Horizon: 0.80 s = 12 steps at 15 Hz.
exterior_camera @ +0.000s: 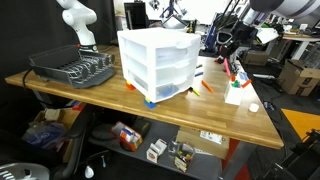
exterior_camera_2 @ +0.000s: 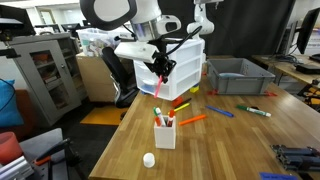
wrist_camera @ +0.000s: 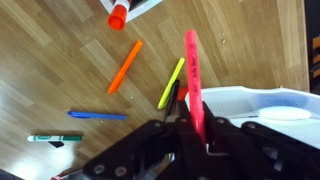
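Note:
My gripper (wrist_camera: 189,128) is shut on a red marker (wrist_camera: 191,62), which sticks out straight between the fingers. In an exterior view the gripper (exterior_camera_2: 160,70) hangs over the wooden table (exterior_camera_2: 240,135), and the marker (exterior_camera_2: 158,92) points down at a small white holder (exterior_camera_2: 165,133) with markers in it. The marker's tip is a little above the holder. The holder (exterior_camera: 236,93) stands near the table's corner, under the gripper (exterior_camera: 232,55). In the wrist view the holder (wrist_camera: 128,8) shows at the top edge.
Loose on the table lie an orange marker (wrist_camera: 124,66), a yellow one (wrist_camera: 171,83), a blue one (wrist_camera: 98,115) and a green one (wrist_camera: 42,137). A white drawer unit (exterior_camera: 157,60) stands mid-table, beside a dish rack (exterior_camera: 72,68). A grey bin (exterior_camera_2: 240,78) and a small white cap (exterior_camera_2: 149,159) are nearby.

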Available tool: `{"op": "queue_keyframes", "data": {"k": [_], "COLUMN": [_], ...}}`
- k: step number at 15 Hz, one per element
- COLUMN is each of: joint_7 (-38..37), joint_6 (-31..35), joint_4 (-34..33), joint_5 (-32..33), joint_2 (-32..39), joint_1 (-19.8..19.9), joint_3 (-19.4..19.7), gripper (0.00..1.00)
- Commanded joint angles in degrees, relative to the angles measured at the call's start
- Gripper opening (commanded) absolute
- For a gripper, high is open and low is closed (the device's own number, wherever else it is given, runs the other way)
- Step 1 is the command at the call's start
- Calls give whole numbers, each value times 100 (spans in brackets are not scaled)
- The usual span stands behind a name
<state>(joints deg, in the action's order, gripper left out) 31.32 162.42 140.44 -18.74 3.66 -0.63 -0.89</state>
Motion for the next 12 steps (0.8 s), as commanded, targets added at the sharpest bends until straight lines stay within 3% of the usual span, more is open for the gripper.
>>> {"op": "queue_keyframes", "data": {"k": [1,6,12], "joint_7": [689,1081,759], "joint_6": [-137,-539,-469], "joint_4": [3,417,732], "joint_5": [-808,-1158,-45], "joint_2": [122,206,838], "joint_1": [21,-66,-116], "joint_3": [-183,-385,-716], "gripper": [3,3,3]}}
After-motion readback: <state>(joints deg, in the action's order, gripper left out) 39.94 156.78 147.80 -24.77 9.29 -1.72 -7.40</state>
